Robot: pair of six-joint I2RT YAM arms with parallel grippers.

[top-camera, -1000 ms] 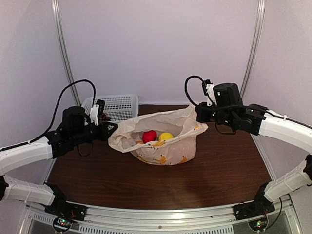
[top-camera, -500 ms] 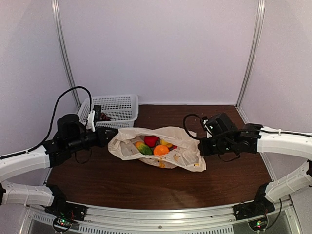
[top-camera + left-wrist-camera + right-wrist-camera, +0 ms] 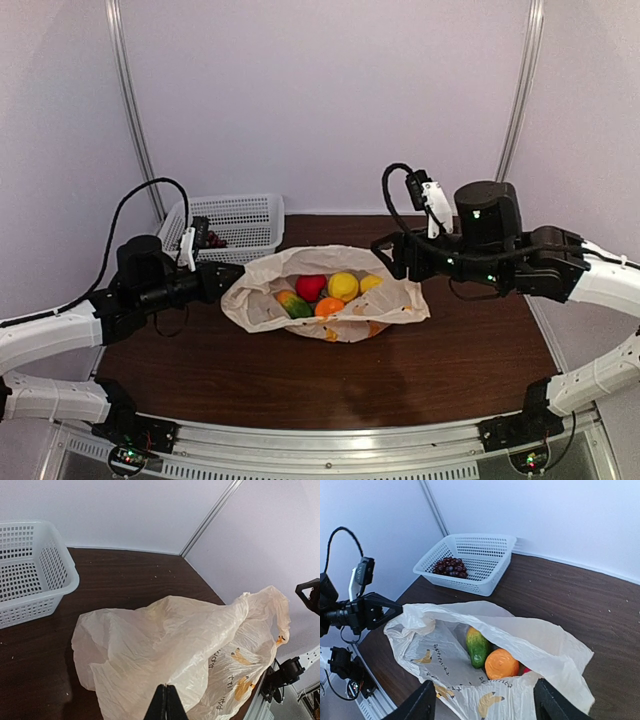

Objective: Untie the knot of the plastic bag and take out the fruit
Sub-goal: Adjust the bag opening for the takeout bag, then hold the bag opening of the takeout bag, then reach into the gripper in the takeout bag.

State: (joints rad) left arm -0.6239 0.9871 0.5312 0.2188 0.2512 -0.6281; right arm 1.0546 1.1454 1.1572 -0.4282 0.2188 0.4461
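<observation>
The plastic bag [image 3: 345,322] lies on the table with its mouth wide open; no knot shows. Inside are the fruit: a red one [image 3: 310,287], two yellow ones [image 3: 343,286], an orange one [image 3: 329,306] and a green one [image 3: 293,304]. My left gripper [image 3: 228,277] is shut on the bag's left edge, and its wrist view shows the fingertips [image 3: 166,700] pinching the film [image 3: 190,645]. My right gripper [image 3: 392,262] hovers open over the bag's right side. In the right wrist view its gripper [image 3: 485,702] frames the orange fruit [image 3: 501,663] and the green fruit [image 3: 477,646].
A white perforated basket [image 3: 272,225] stands at the back left, behind my left gripper. In the right wrist view the basket [image 3: 492,580] holds dark grapes [image 3: 450,566]. Bare brown table lies in front of the bag and to its right.
My right gripper has opened, let go of the bag's right edge and risen. The bag, held up a second ago, has come down and now rests spread open on the table.
</observation>
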